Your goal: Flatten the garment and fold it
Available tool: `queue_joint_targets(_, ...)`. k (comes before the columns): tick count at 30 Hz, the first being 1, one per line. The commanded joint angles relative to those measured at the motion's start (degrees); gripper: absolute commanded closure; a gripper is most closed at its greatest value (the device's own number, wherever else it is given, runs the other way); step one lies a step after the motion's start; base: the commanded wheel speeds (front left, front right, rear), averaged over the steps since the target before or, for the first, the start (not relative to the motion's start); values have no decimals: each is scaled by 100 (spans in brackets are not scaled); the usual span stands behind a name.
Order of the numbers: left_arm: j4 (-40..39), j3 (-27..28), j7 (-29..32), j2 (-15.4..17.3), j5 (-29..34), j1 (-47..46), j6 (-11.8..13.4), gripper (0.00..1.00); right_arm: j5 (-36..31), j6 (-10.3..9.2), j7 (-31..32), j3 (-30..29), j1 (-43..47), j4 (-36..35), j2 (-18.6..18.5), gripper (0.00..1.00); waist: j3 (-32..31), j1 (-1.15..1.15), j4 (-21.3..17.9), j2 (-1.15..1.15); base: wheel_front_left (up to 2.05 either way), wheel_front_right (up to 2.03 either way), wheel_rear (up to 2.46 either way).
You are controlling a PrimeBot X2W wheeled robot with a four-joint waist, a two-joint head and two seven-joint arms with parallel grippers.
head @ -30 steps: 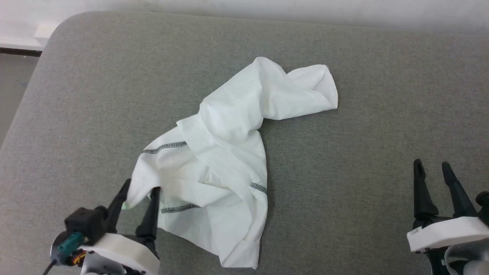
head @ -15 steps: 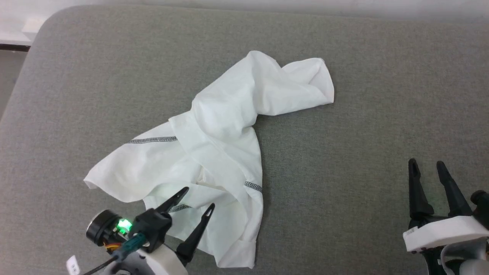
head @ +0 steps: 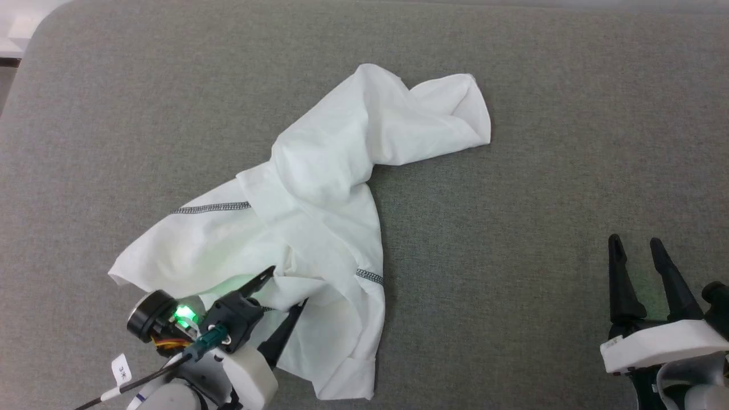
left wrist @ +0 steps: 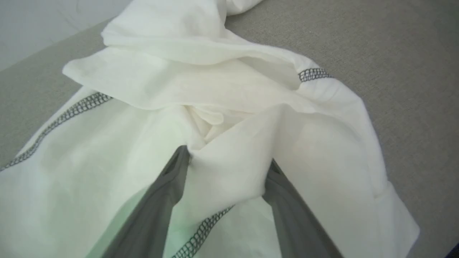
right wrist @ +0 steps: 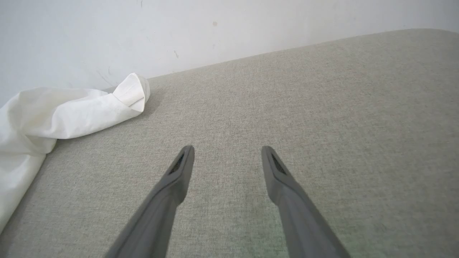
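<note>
The garment (head: 319, 188), a white T-shirt with dark zigzag seams, lies crumpled across the middle of the grey surface, one rolled end reaching far right. My left gripper (head: 288, 286) is open over its near edge. In the left wrist view the garment (left wrist: 215, 82) bunches into a raised fold that sits between the spread fingers of the left gripper (left wrist: 227, 159). My right gripper (head: 634, 241) stands open at the lower right, well apart from the cloth. The right wrist view has the right gripper (right wrist: 227, 148) above bare fabric and the garment (right wrist: 64, 111) off to its left.
The grey padded surface (head: 541, 199) stretches wide to the right of the shirt and beyond it. Its rounded corner (head: 34, 28) is at the far left, with floor past it. A white wall (right wrist: 215, 28) runs behind the far edge.
The shirt's near-left corner, earlier between the left fingers, now lies spread out to the left. The left gripper has swung right onto the shirt's near middle. The camera has tilted; the right gripper is still.
</note>
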Motion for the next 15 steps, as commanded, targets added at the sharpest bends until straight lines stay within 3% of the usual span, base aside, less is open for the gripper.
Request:
queue_joint_targets(1,13,9,-65,-47,-41,-92,-36,93,25,-5,-24,-8,-104,11,9,0,-6,-1,6,0,0,0,0)
queue_joint_targets(2,14,18,-101,-71,-74,-96,-35,100,29,-5,-26,-13,-107,20,9,0,-13,-1,13,0,0,0,0)
queue_joint_targets(8,-152,128,-344,-152,-323,-110,-58,100,62,-5,-39,-33,-138,72,9,0,-80,-1,57,0,0,0,0)
queue_joint_targets(15,-931,306,-801,-611,-1113,-449,-230,100,136,-5,-102,-14,-154,186,9,0,-186,-1,102,0,0,0,0)
